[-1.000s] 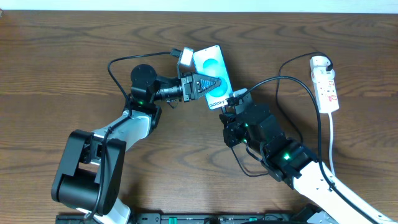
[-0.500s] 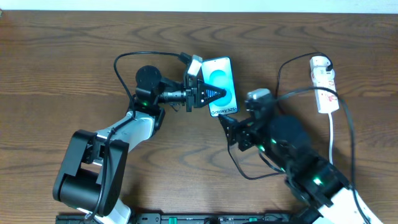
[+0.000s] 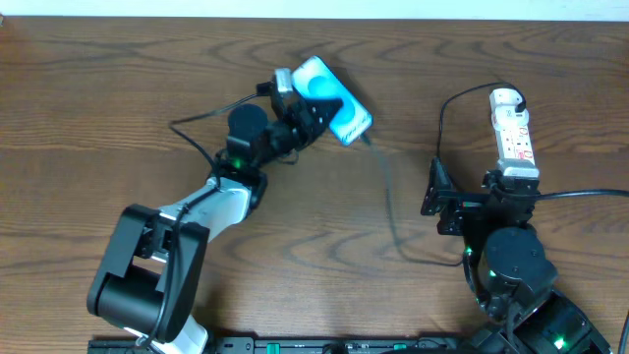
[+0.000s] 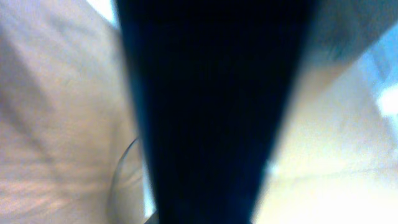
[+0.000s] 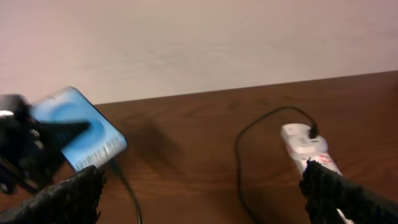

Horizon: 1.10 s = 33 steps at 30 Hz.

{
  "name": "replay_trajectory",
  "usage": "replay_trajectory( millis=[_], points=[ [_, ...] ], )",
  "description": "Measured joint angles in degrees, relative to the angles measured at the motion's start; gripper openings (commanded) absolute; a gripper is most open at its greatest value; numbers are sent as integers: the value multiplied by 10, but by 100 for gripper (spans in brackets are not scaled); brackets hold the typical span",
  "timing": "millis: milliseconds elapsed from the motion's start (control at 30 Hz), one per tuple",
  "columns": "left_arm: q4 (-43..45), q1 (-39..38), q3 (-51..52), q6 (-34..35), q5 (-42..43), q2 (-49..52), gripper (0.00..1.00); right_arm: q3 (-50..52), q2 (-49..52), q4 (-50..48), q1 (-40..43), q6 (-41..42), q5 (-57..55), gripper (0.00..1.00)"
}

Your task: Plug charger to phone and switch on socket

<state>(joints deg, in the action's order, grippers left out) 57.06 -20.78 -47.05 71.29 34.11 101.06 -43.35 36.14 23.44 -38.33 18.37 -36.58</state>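
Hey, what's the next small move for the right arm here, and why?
Probably ease the right gripper forward toward the socket's switch. The charger already appears seated in the phone, which the left gripper holds, and the right gripper is open high above the table, short of the socket.

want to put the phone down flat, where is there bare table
The table is bare left of the left arm, and in the near middle between that arm and the black cable. The right side is crowded: power strip, cable loops and the right hand.
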Motion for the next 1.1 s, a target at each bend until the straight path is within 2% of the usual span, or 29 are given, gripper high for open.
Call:
replay_trajectory(
  millis=[67, 133, 233, 267, 300, 400, 433, 500, 600, 700, 833, 1000, 1100],
  points=[
    [41, -32, 0, 70, -110, 0, 7, 0, 0, 13, 0, 0, -31, 99],
    [18, -66, -9, 82, -189, 0, 7, 0, 0, 16, 0, 0, -65, 99],
    [-118, -114, -67, 37, -238, 1, 8, 0, -7, 17, 0, 5, -115, 99],
    [-193, -125, -101, 3, -239, 1, 8, 0, -11, 17, 0, 7, -123, 99],
    [-286, -136, -146, -50, -233, 1, 7, 0, -21, 16, 0, 7, -135, 99],
    [-409, -140, -212, -161, -181, 1, 7, 0, -37, 23, 0, 9, -148, 99],
    [-449, -134, -226, -217, -136, 1, 7, 0, -38, 25, 0, 9, -151, 99],
    [-532, -122, -237, -286, -72, 1, 7, 0, -37, 25, 0, 11, -153, 99],
    [-707, -81, -232, -413, 42, 9, 8, 0, -38, 26, 0, 32, -151, 99],
    [-732, -46, -231, -513, 123, 38, 8, 0, -37, 26, 0, 60, -128, 99],
    [-698, -48, -231, -578, 235, 114, 8, -1, -35, 60, 0, 69, -114, 99],
    [-652, -50, -231, -596, 285, 183, 8, -1, -35, 99, 0, 71, -111, 99],
    [-600, -50, -230, -596, 291, 186, 9, -1, -35, 120, 0, 71, -110, 99]
  ],
)
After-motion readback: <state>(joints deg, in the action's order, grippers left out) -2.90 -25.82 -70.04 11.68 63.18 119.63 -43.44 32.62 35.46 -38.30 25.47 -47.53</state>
